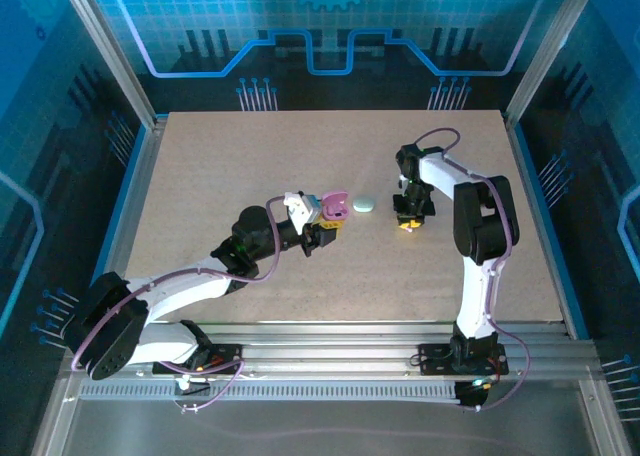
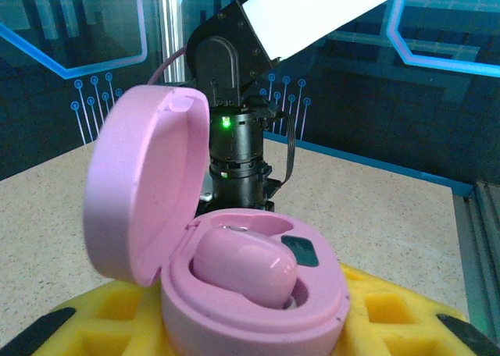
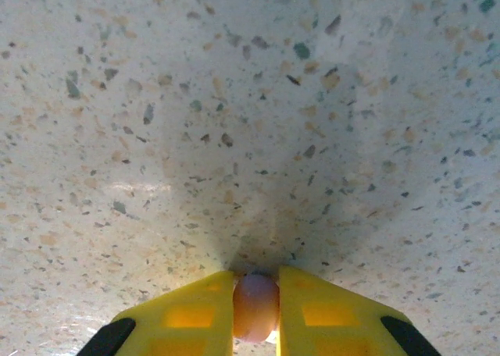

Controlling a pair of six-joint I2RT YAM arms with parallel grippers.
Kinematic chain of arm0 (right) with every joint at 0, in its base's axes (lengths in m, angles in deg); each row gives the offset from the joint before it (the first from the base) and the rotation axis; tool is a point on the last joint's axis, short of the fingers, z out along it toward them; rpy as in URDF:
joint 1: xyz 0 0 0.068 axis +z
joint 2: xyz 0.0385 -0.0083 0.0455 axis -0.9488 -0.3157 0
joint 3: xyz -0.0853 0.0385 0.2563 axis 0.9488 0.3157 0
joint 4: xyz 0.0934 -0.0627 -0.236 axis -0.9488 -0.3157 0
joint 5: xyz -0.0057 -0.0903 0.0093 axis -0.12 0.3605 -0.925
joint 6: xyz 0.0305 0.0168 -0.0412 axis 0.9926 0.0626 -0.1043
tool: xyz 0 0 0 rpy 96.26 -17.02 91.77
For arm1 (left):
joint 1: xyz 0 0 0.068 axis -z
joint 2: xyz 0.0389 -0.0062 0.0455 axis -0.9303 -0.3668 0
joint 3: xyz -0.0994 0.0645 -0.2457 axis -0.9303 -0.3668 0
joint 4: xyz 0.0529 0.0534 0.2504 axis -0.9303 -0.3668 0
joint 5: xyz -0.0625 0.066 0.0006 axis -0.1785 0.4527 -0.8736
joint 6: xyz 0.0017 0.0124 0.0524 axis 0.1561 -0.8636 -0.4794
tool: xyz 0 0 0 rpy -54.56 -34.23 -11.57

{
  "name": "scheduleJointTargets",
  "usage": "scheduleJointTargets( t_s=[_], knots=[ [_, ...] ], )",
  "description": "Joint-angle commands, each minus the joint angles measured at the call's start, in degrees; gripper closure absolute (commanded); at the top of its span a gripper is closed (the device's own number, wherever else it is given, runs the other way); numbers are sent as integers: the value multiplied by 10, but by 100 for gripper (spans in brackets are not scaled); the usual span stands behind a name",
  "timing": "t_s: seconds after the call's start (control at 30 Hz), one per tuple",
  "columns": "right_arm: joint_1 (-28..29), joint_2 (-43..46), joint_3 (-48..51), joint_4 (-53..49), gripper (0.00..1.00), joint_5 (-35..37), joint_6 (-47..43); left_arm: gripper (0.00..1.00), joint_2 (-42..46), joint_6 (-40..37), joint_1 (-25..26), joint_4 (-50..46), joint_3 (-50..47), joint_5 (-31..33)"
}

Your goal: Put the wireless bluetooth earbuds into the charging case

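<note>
A pink charging case (image 2: 258,309) sits between the yellow fingers (image 2: 398,317) of my left gripper (image 2: 254,336), which is shut on it. Its lid (image 2: 141,192) stands open to the left. One pink earbud (image 2: 244,266) lies in a well inside. From above, the case (image 1: 335,208) is at the table's middle, at the left gripper (image 1: 325,228). My right gripper (image 3: 255,313) points down at the table, shut on a second pinkish earbud (image 3: 255,303) pinched between its yellow fingers (image 3: 187,317). In the top view the right gripper (image 1: 407,219) is right of the case, a short gap away.
A small pale green rounded object (image 1: 364,205) lies on the speckled table (image 1: 250,156) between the two grippers. The right arm's dark wrist (image 2: 234,137) stands just behind the case in the left wrist view. Metal frame posts and blue walls ring the table.
</note>
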Motion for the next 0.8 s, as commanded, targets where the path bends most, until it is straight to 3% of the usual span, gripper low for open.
scheduleJointTargets(
  t_s=[0.0, 0.2, 0.47, 0.77],
  knots=[
    [5, 32, 15, 1, 84, -14, -8, 68, 8, -6, 4, -2, 17, 11],
    [3, 119, 35, 15, 85, -130, -23, 68, 9, -14, 4, -2, 14, 19],
    [2, 297, 66, 54, 85, -436, -6, 68, 14, -40, -1, -6, 10, 45],
    [3, 345, 74, 124, 85, -695, 49, 68, 4, -47, -3, 38, 15, 45]
  ],
)
